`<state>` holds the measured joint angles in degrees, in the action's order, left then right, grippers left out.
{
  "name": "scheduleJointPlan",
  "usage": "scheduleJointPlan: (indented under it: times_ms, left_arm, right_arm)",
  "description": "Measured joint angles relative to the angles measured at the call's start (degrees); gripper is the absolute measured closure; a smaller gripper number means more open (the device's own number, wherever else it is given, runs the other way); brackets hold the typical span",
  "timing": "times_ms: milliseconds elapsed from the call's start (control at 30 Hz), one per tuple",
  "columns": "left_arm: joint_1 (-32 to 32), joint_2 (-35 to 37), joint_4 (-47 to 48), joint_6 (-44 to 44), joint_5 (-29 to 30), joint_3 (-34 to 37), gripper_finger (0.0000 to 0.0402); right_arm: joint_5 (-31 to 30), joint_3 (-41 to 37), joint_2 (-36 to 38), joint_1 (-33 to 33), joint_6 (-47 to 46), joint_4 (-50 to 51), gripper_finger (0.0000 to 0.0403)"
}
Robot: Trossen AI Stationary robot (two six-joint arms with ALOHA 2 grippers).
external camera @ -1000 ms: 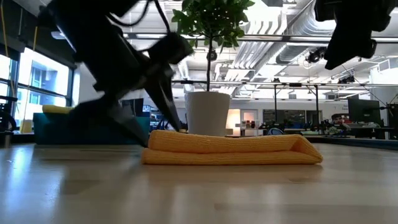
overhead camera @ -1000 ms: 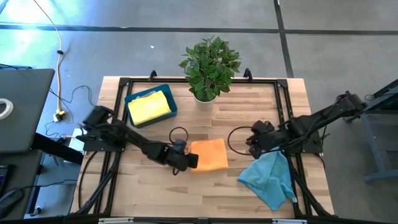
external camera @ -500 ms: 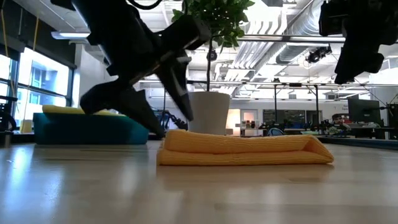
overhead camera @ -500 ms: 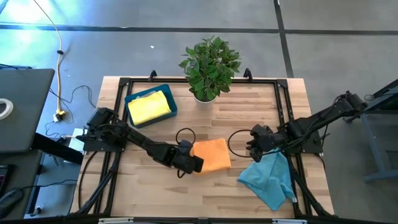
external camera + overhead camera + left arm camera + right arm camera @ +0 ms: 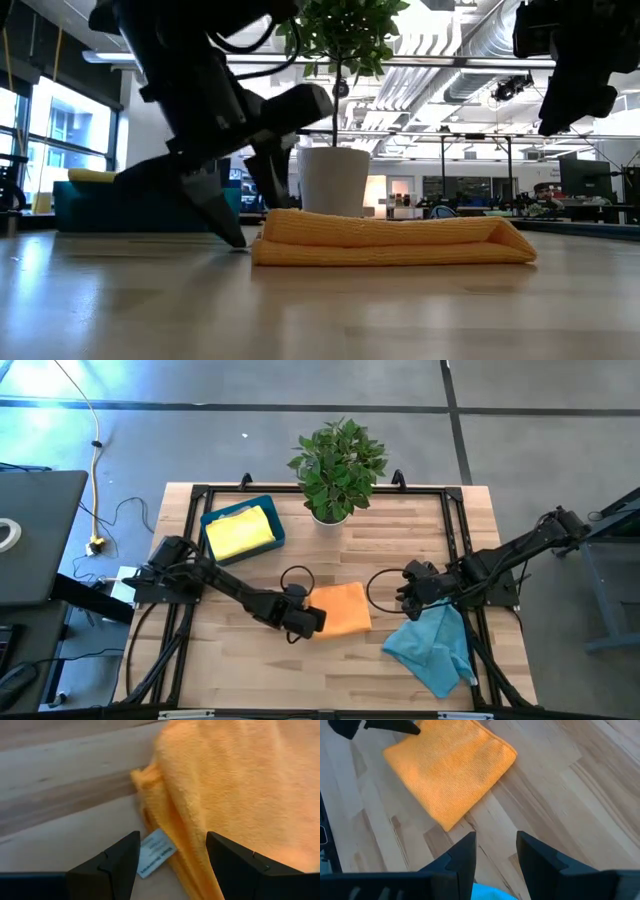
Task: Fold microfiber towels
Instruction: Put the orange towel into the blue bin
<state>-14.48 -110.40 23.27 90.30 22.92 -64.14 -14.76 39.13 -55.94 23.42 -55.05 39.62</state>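
A folded orange towel [image 5: 342, 609] lies flat on the table's middle, with a white label [image 5: 156, 852] sticking out from its left edge. My left gripper [image 5: 303, 622] is open at that edge and slants down. One finger [image 5: 232, 232] is down at the table just left of the towel, and the other [image 5: 240, 865] stands over the towel's top. A crumpled teal towel [image 5: 435, 648] lies at the near right. My right gripper [image 5: 405, 595] hangs open above the table between the two towels, holding nothing. My left gripper straddles the orange towel's left edge [image 5: 150, 815] near the label, slanting down from the table's left. Its fingers stand apart with the edge between them. I cannot tell whether either finger touches the cloth.
A blue tray [image 5: 215, 518] at the far left holds a yellow towel [image 5: 240, 533]. A potted plant [image 5: 337, 460] stands at the far middle. A black frame [image 5: 452, 510] runs around the tabletop. Bare wood lies in front of the orange towel.
My left gripper has gone toward the table's right edge against the orange towel, which slid a little to the right, staying folded and flat. The gripper then tipped steeper, one fingertip coming down beside the towel. My right gripper has sunk a little.
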Motion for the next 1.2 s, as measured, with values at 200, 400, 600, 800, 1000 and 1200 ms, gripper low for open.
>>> scheduleJointPlan:
  times_ms: [200, 400, 600, 800, 1000, 1200]
  left_arm:
    - [-0.3, -1.5, -7.3, -1.0, 0.3, 0.0, 0.0183]
    - [-0.2, -2.9, -8.1, -2.4, 1.5, -0.2, 0.0195]
    - [0.4, -4.6, -7.3, -1.6, 1.9, -0.3, 0.0253]
    - [0.6, -4.6, -6.7, -3.8, 3.3, -0.1, 0.0331]
    - [0.7, -3.7, -6.3, -7.4, 2.8, 0.0, 0.0394]
    - [3.1, 1.1, -1.7, -15.0, 2.1, 0.4, 0.0395]
  right_arm:
    - [0.0, 0.0, 0.0, 0.0, 0.0, 0.2, 0.0270]
    - [0.0, 0.0, 0.0, 0.0, 0.0, 0.4, 0.0270]
    - [0.0, 0.0, 0.0, 0.0, -0.2, 0.7, 0.0270]
    - [0.0, 0.0, 0.0, 0.0, -0.4, 1.1, 0.0270]
    - [-0.1, 0.0, 0.0, 0.0, -0.4, 1.3, 0.0270]
    - [-1.5, 0.0, 0.0, 0.0, -0.1, 1.4, 0.0270]
